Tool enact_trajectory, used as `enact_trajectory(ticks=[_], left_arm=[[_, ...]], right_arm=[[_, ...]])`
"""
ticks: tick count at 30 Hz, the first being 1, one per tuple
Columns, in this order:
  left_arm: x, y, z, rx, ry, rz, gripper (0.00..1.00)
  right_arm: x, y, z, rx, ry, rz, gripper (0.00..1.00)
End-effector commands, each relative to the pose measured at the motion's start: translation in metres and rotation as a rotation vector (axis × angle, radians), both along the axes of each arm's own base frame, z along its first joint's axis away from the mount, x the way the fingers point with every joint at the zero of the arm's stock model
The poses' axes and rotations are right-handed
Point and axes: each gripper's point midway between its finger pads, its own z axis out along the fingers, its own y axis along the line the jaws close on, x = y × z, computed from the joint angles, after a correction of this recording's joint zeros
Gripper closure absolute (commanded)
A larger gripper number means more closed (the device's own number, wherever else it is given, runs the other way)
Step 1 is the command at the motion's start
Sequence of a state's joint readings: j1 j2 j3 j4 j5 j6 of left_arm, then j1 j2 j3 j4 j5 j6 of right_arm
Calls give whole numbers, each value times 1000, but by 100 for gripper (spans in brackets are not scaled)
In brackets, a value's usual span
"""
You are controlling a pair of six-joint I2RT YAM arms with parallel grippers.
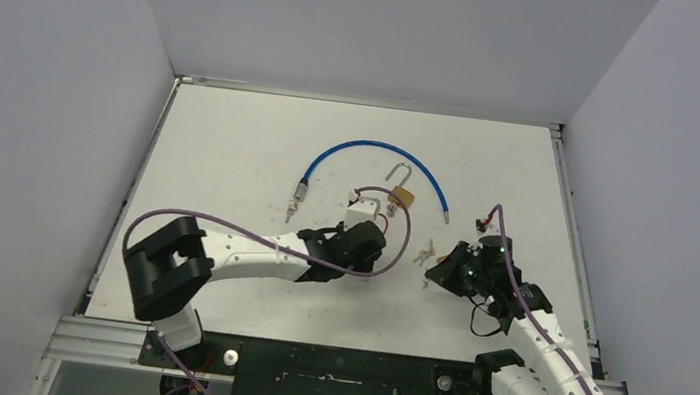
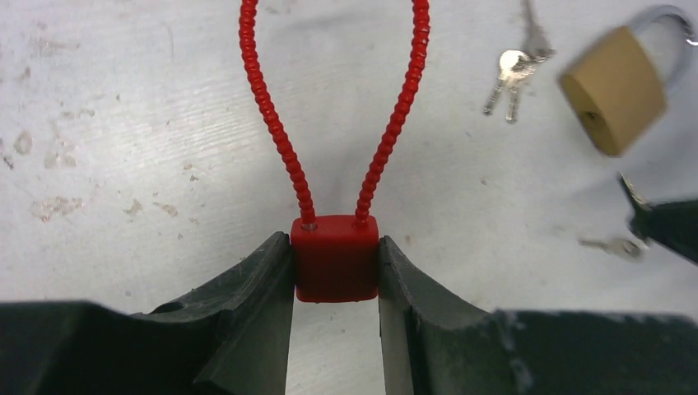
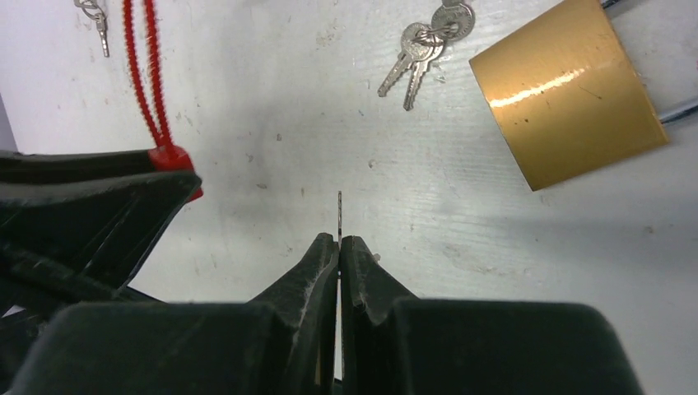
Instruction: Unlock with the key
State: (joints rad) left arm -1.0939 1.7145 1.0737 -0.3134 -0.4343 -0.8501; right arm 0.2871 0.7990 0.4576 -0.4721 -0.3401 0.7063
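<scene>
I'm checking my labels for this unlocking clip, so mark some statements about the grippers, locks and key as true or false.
1. The left gripper clamps the red cable lock by its body. True.
2. The right gripper is wide open. False: it is shut on a thin key.
3. The right gripper holds the brass padlock. False: it lies on the table.
4. A blue cable lies beyond the brass padlock. True.
</scene>
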Motion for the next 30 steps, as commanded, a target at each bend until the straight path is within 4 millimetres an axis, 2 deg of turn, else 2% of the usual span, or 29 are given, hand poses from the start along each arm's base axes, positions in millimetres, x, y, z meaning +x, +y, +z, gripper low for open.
enact_trajectory(ticks=[1,4,8,12,17,20,23,26,30], left_arm=[[12,-35,86,-298,-322,-228,100],[0,-33,108,-380,-473,-367,100],[-23,-24,119,-454,-653,-520,100],[-37,-21,96,-399,-702,-651,98],[-46,-23,78,-413,-745,-732,95],[-45,-22,60,-365,-749,-760,90],[-49,-24,41,-334,-736,-816,81],[-48,-26,24,-286,-728,-854,67],[-42,-29,11,-243,-731,-855,51]], right_arm=[[26,11,19,56,-86,3,100],[40,18,25,66,-118,21,100],[60,32,27,58,-143,61,100],[72,53,25,23,-172,134,100],[73,73,15,19,-173,221,100],[71,81,15,31,-191,262,100],[66,89,18,49,-204,302,100],[61,93,19,49,-211,324,100],[54,96,17,50,-208,342,100]])
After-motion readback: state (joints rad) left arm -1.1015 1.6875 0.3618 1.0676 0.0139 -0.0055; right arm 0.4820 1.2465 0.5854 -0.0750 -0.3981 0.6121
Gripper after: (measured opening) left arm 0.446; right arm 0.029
